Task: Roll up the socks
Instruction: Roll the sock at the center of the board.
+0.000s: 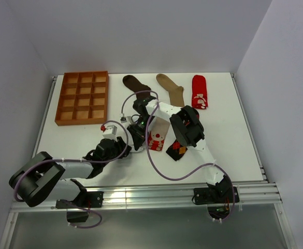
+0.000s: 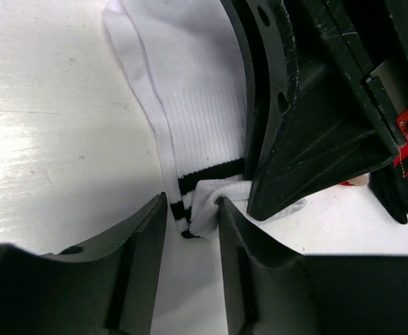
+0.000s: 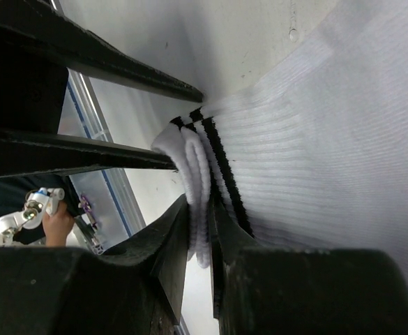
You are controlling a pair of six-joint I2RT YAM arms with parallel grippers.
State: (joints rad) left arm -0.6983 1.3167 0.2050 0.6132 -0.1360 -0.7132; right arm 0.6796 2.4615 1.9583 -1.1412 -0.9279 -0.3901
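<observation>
One sock is lying lengthwise ahead of my left claw, which is straddling its cuff (grip unclear); my right claw is pinching that cuff.

Left hand half-open, tip to tip with clamped right hand.

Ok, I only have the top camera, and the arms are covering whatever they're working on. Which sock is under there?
Observer: A white sock with black stripes at its cuff, lying flat.
Operator: Is the right gripper holding it?
Observer: Yes, the right gripper is pinched shut on the folded-over cuff.
Operator: And the left one?
Observer: The left gripper has a finger on each side of that same fold; whether it is squeezing, I cannot tell.
</observation>
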